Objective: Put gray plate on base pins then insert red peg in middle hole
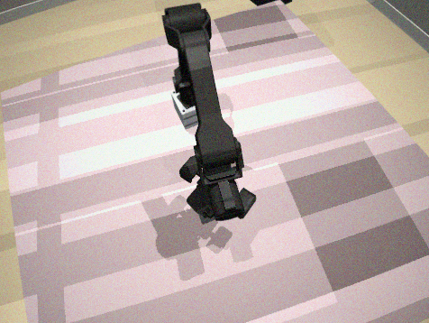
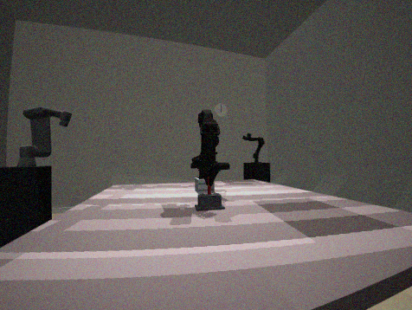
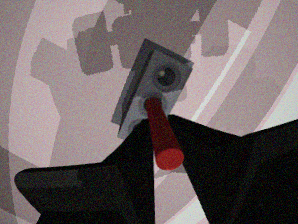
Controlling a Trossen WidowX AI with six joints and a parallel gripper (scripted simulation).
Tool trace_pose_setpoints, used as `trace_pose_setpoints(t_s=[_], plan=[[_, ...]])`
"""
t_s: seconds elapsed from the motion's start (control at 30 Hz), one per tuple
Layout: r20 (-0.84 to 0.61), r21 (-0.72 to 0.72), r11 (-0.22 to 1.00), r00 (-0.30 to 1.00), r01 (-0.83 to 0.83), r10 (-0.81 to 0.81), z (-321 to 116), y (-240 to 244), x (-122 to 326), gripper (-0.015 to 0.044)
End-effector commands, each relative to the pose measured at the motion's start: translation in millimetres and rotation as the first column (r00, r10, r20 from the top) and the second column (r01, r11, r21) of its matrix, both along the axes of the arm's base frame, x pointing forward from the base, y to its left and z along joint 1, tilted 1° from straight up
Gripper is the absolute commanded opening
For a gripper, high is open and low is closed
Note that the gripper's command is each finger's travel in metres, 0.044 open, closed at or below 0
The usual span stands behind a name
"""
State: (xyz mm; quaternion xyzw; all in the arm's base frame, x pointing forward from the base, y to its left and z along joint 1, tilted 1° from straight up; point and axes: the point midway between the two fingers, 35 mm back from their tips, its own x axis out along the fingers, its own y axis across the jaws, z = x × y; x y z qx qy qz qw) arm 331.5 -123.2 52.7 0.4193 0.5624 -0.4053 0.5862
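The gray plate (image 2: pixel 216 197) (image 3: pixel 170 95) lies on the base (image 3: pixel 129 90) and looks flat. A pin shows in its far end hole in the wrist view. The red peg (image 2: pixel 209 188) (image 3: pixel 162 135) stands over the plate's middle hole, its lower end at the hole's mouth. How far it is in, if at all, I cannot tell. My gripper (image 2: pixel 209 182) (image 3: pixel 158 123) is shut on the peg, above the plate. The plate's near end is partly hidden by a finger in the wrist view. The arm hides the peg in the top view.
A white and gray block (image 1: pixel 188 115) (image 2: pixel 199 186) stands farther back beside the arm's base. Two other robot arms (image 2: pixel 41 132) (image 2: pixel 258 149) stand on dark pedestals beyond the table. Broken shadows fall across the striped table top (image 1: pixel 113 298).
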Motion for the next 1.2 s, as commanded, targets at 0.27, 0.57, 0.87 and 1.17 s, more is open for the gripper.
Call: trace_pose_setpoints(t_s=[0.27, 0.57, 0.87, 1.17], plan=[[0.000, 0.000, 1.000, 1.000, 0.000, 0.000, 0.1, 0.0, 0.0, 0.0150], [0.000, 0.000, 1.000, 1.000, 0.000, 0.000, 0.1, 0.0, 0.0, 0.0150], [-0.005, 0.004, 1.000, 1.000, 0.000, 0.000, 5.4, 0.3, -1.3, 0.0150], [-0.005, 0.004, 1.000, 1.000, 0.000, 0.001, 10.8, 0.4, -2.8, 0.0150]])
